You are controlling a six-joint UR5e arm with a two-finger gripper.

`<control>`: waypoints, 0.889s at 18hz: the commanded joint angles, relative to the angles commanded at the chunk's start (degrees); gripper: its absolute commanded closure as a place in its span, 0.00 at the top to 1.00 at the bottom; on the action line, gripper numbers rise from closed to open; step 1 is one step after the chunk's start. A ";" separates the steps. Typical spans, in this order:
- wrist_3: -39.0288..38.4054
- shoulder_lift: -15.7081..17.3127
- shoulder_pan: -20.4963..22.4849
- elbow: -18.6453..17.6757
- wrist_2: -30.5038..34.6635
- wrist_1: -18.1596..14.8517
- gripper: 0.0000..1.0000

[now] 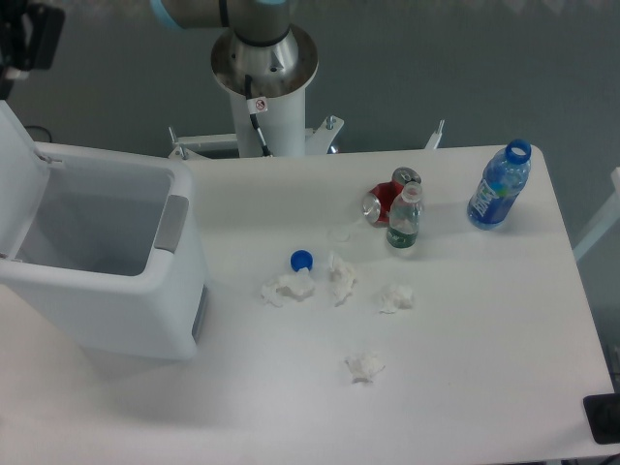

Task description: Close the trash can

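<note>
The trash can (pixel 116 310) is a big white bin standing on the left side of the table. Its mouth is open and the inside looks empty. Its flat lid (pixel 17 170) stands raised at the bin's left edge, and a grey latch (pixel 172 223) sits on the right rim. My gripper (pixel 21 41) is a dark shape in the top left corner, above and behind the raised lid and apart from it. The frame edge cuts it off, so its fingers do not show clearly.
The robot's base column (pixel 263 68) stands behind the table. Right of the bin lie a blue cap (pixel 301 260), several crumpled tissues (pixel 287 288), a red can (pixel 385 201), a small clear bottle (pixel 404 221) and a blue bottle (pixel 499 189).
</note>
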 joint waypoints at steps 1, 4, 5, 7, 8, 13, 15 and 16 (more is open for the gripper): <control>0.00 -0.09 -0.35 0.26 0.00 0.00 1.00; 0.00 -0.09 -1.32 0.53 0.00 0.00 1.00; 0.00 -0.09 -1.76 0.53 -0.09 0.00 1.00; 0.00 -0.09 -2.37 0.70 -0.09 0.26 1.00; 0.00 -0.18 -2.64 1.05 -0.09 0.35 1.00; 0.00 -0.62 -5.97 1.06 -0.09 0.35 1.00; 0.09 -0.88 -6.77 1.15 -0.09 0.35 1.00; 0.17 -0.97 -7.29 1.23 -0.09 0.44 1.00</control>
